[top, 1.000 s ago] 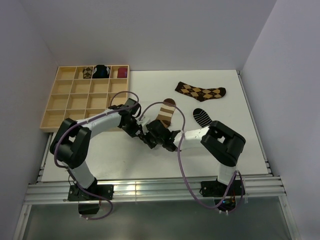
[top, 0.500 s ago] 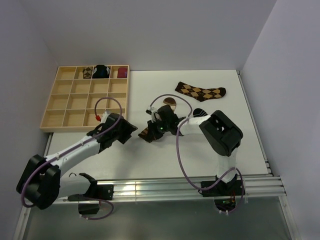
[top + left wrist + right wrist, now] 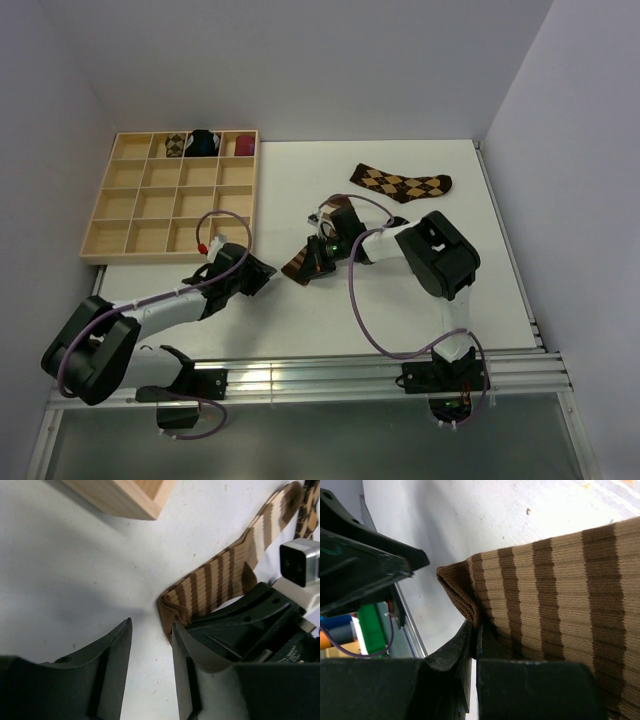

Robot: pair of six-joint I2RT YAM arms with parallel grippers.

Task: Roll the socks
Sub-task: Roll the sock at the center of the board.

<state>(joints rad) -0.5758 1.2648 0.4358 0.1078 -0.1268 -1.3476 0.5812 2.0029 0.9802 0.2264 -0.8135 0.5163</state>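
The left hand [image 3: 262, 272] has let go of the striped sock [image 3: 298, 266] and drawn back toward the wooden tray's [image 3: 140, 254] near right corner, part open and empty. The right hand [image 3: 310, 260] alone stays clamped on the sock's folded cuff, on the table right of that corner. The roll looks barely begun. The argyle sock [image 3: 400, 183] lies flat, farther right of the tray.

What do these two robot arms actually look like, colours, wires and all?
The left arm and right arm each have white tube-like links between chunky black joint housings. A thin purple cable loops loosely alongside each one; the left one's ends at a small red plug. The jaws are matte black, flat tapering blades.
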